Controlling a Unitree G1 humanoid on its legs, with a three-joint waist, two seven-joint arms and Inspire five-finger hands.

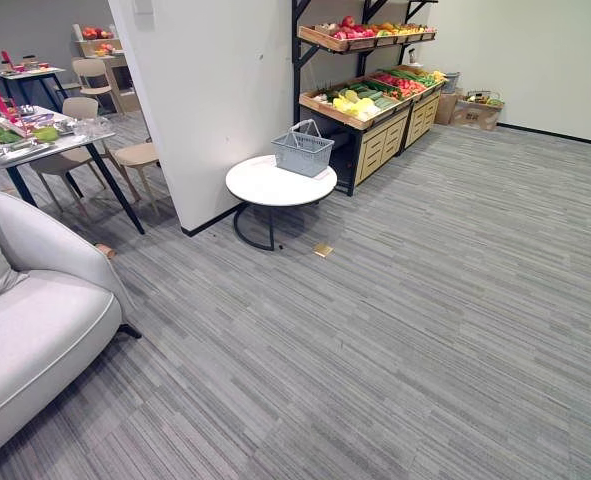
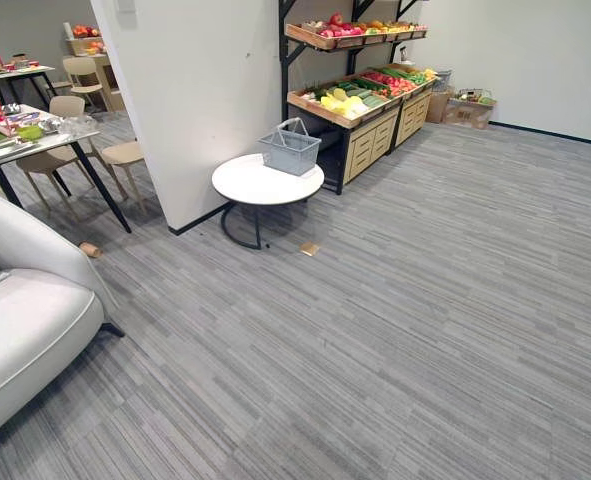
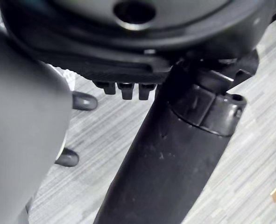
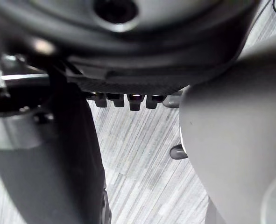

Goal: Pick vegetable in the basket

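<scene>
Well, in the left eye view the grey plastic basket (image 1: 302,152) sits on the round white table (image 1: 260,188), far off across the room, with the yellow and green vegetables (image 1: 360,100) in the wooden produce stand (image 1: 375,138) just behind it. The right eye view shows a small tan object (image 2: 309,248) on the striped grey carpet (image 2: 425,300) near that table, which I reckon could trip the approach; in the left wrist view the left hand (image 3: 127,91) hangs relaxed and empty, and in the right wrist view the right hand (image 4: 134,101) does likewise.

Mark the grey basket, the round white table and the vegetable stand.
grey basket (image 1: 301,156): left eye view, front wall.
round white table (image 1: 271,187): left eye view, bare top.
vegetable stand (image 1: 379,143): left eye view, drawer front.
</scene>
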